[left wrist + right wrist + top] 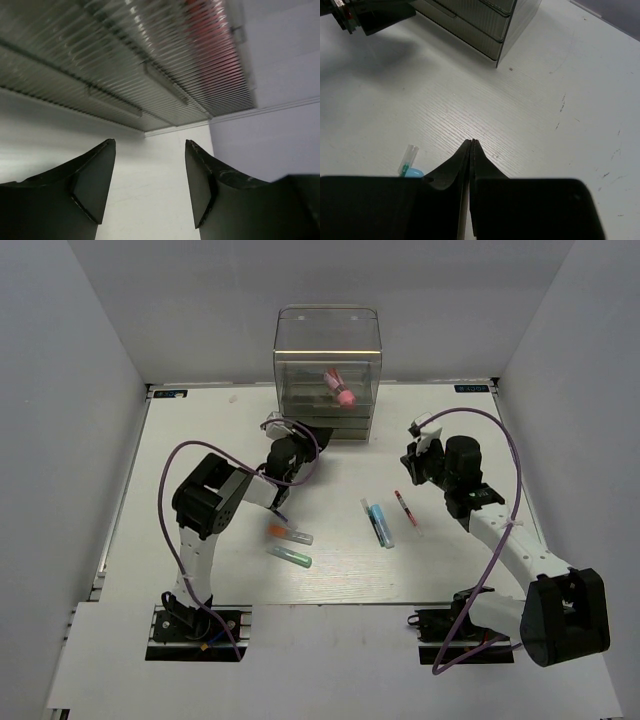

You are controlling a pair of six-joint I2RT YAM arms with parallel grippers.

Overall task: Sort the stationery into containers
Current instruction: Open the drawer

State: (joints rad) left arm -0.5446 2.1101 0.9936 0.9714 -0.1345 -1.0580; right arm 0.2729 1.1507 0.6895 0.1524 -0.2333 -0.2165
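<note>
The clear organiser [328, 350] stands at the back middle of the table, with a pink stubby item [345, 395] inside its tall top compartment. My left gripper [312, 436] is open and empty just in front of the drawers [150, 75], and only bare table shows between its fingers [97, 170]. My right gripper [472, 141] is shut on nothing above the table, right of centre [412, 458]. A light-blue marker [381, 527] and a red pen [405, 510] lie below it. A clear green-tipped marker [408, 159] lies beside the light-blue one. Orange-tipped [290, 534] and green-tipped [290, 557] markers lie near the left arm.
White walls close in the table [220, 440] on three sides. Purple cables loop over both arms. The organiser's corner [497, 47] is ahead and left of the right gripper, with the left gripper's body [375, 12] to the left of it.
</note>
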